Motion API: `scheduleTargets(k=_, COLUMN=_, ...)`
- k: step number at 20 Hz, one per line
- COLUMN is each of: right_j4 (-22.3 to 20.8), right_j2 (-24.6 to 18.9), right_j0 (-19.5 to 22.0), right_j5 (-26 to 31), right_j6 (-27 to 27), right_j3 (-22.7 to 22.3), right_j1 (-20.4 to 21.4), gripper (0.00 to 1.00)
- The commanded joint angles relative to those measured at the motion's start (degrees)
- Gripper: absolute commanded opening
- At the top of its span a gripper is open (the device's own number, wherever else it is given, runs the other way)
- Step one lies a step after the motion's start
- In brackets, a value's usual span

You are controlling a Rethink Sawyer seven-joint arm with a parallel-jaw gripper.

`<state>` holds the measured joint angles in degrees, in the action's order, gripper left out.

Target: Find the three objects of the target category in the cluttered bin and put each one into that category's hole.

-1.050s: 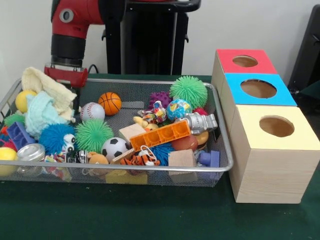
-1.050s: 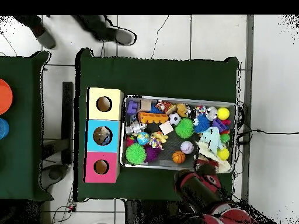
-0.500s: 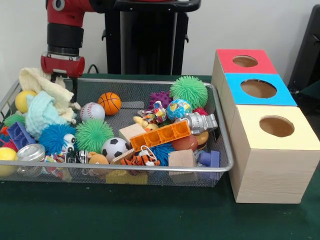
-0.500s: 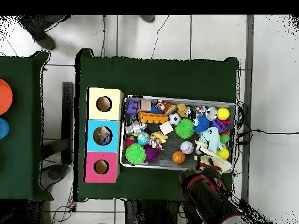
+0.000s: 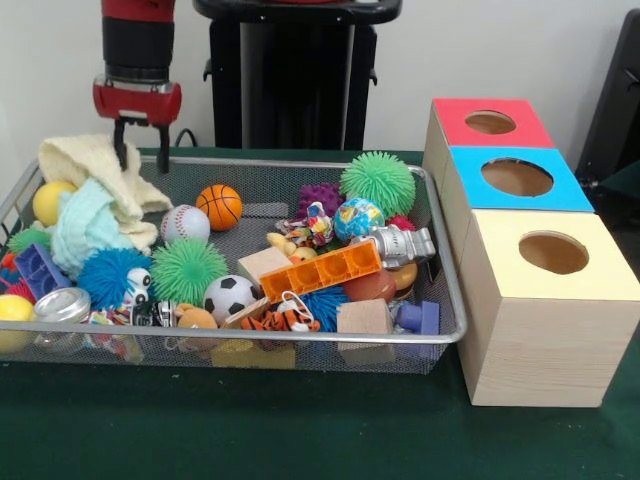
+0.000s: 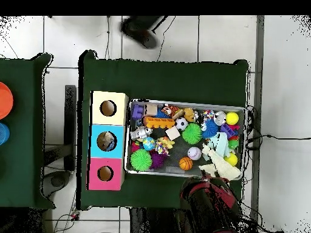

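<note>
Risen since a moment ago, the gripper (image 5: 139, 148) now hangs higher above the far left corner of the wire mesh bin (image 5: 440, 338), its two dark fingers (image 5: 120, 146) spread with a clear gap between them; one fingertip reaches down to the top of the cream cloth (image 5: 98, 168), though whether it actually pinches the fabric cannot be told. That cloth has spread out a little to the right compared with the earlier view and drapes over a pale mint cloth (image 5: 78, 222). Just beside the cloths lie a yellow ball (image 5: 50, 201), a baseball (image 5: 184, 222) and a small basketball (image 5: 219, 205). Nearer the front edge sit a blue spiky ball (image 5: 108, 275), a green spiky ball (image 5: 187, 268) and a soccer ball (image 5: 230, 295). Toward the middle an orange building brick (image 5: 320, 270) lies tilted across a wooden block (image 5: 262, 262), with a silver toy robot (image 5: 400, 244) and a globe-patterned ball (image 5: 357, 217) close behind it, and a second green spiky ball (image 5: 377, 181) against the far rim. Right of the bin, apart from it, stand three wooden boxes in a row: the red-topped box (image 5: 488, 122), the blue-topped box (image 5: 516, 178) and the yellow-topped box (image 5: 550, 257), each with a round hole in its lid. From overhead, the red arm (image 6: 209, 200) reaches over the bin's (image 6: 185, 174) lower edge.
</note>
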<state>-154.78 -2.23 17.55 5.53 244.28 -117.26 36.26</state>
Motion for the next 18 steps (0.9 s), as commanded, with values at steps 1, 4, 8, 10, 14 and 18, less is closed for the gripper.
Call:
scheduleTargets(k=1, right_j4=-0.80, right_j2=9.40, right_j0=-6.20, right_j5=-22.61, right_j6=-0.04, right_j3=12.84, right_j1=1.70, gripper=1.00)
scheduleTargets(k=4, right_j4=-0.55, right_j2=10.53, right_j0=-8.26, right_j5=-27.10, right_j6=1.34, right_j3=16.45, right_j1=0.13, gripper=1.00)
scheduleTargets(k=8, right_j4=0.80, right_j2=9.47, right_j0=-8.00, right_j5=-29.82, right_j6=-0.65, right_j3=19.82, right_j1=-1.80, gripper=1.00)
scheduleTargets(k=10, right_j4=1.03, right_j2=9.78, right_j0=-8.27, right_j5=-30.77, right_j6=-0.76, right_j3=21.86, right_j1=-3.67, gripper=1.00)
scheduleTargets(k=14, right_j4=-1.26, right_j2=8.56, right_j0=-8.11, right_j5=-36.17, right_j6=-0.62, right_j3=27.12, right_j1=-7.27, gripper=1.00)
scheduleTargets(k=18, right_j4=-3.69, right_j2=9.19, right_j0=-9.25, right_j5=-40.39, right_j6=0.07, right_j3=31.73, right_j1=-10.41, gripper=1.00)
